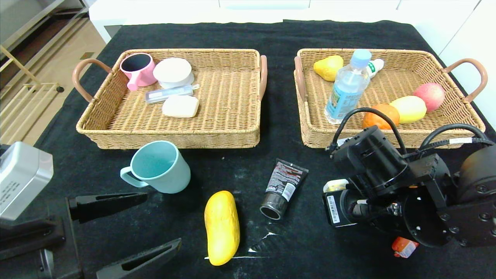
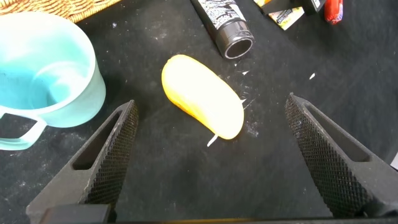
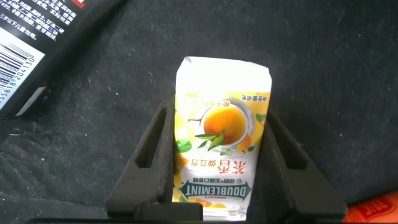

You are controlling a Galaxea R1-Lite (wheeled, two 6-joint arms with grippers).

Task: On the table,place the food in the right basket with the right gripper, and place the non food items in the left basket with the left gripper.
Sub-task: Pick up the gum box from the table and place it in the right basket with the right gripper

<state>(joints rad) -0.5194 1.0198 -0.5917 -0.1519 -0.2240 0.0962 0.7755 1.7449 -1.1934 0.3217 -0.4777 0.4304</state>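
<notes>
The right tool (image 3: 217,180) sits low over the black worktop (image 1: 252,35) at the lower right of the head view, its two fingers (image 3: 146,165) pressed against either side of the small yellow-white carton (image 3: 221,134), clamped on it; in the head view only a corner of that carton shows beside the arm's barcode sticker. The orange-red sausage (image 1: 403,247) peeks out beneath the same arm near the bottom right. The left tool (image 2: 211,155) hangs at the lower left of the head view with its fingers spread wide apart, gripping nothing; in the left wrist view the long yellow mango (image 2: 202,96) lies on the cloth between and beyond them. The pale teal mug (image 1: 159,166) stands upright left of centre, just in front of the left basket (image 1: 232,131), handle toward the left edge. The black squeeze tube (image 1: 283,188) lies at centre, cap toward the bottom of the frame, between mango and right arm. The right basket (image 1: 457,116), in the upper right, holds the clear bottle (image 1: 347,87) with its pale blue cap and several round fruits (image 1: 407,108). The left basket, in the upper left, holds a pink cup (image 1: 137,69) and some white items (image 1: 172,71).
</notes>
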